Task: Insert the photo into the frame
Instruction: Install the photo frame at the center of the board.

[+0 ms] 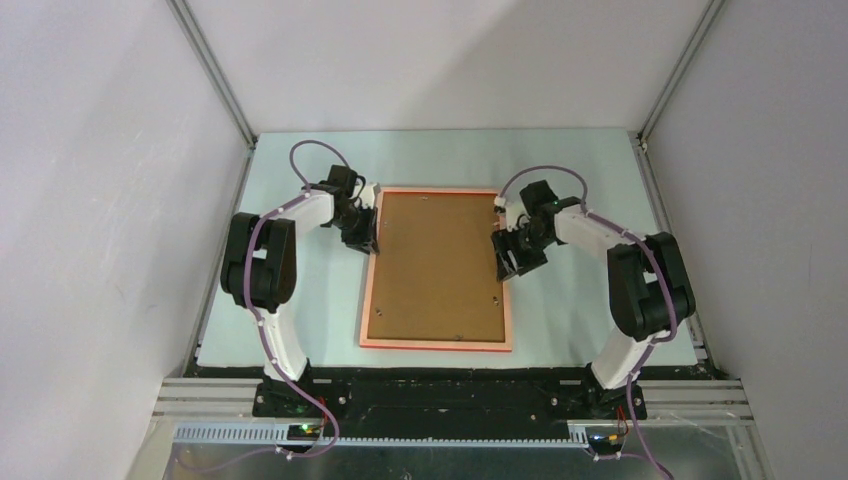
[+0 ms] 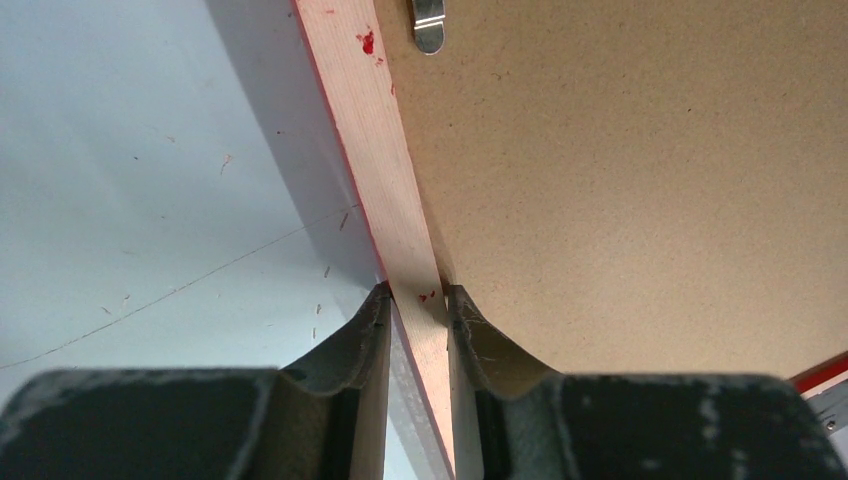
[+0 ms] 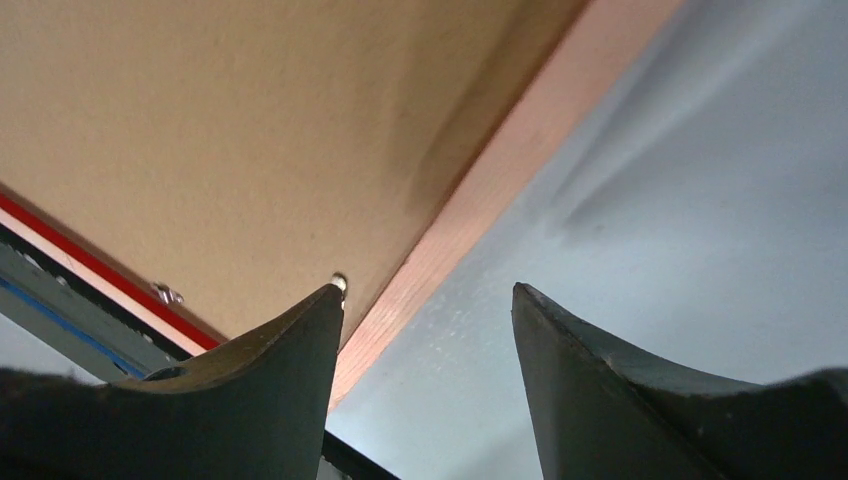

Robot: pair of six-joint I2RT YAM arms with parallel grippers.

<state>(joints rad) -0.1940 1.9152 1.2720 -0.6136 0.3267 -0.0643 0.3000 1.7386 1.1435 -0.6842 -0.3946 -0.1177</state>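
Pinches the left rail of the frame (image 2: 365, 150) in the left gripper (image 2: 415, 300): a smooth, pale orange-pink strip, glossy red at its edge. Lies back-up, flat on the matte pale table (image 1: 300, 300), filled by the backing board (image 1: 437, 265), grainy brown fibreboard with a small metal tab (image 2: 428, 25). Shows no photo, possibly under the board. Holds the right gripper (image 3: 430, 295) spread astride the right rail, gripping nothing. Looks like closing-up; next probably calls for turning the tabs over the board.

Flat in front of me lies the frame (image 1: 436, 344), face down, brown back up in pale orange-pink rails, thin red edge showing.
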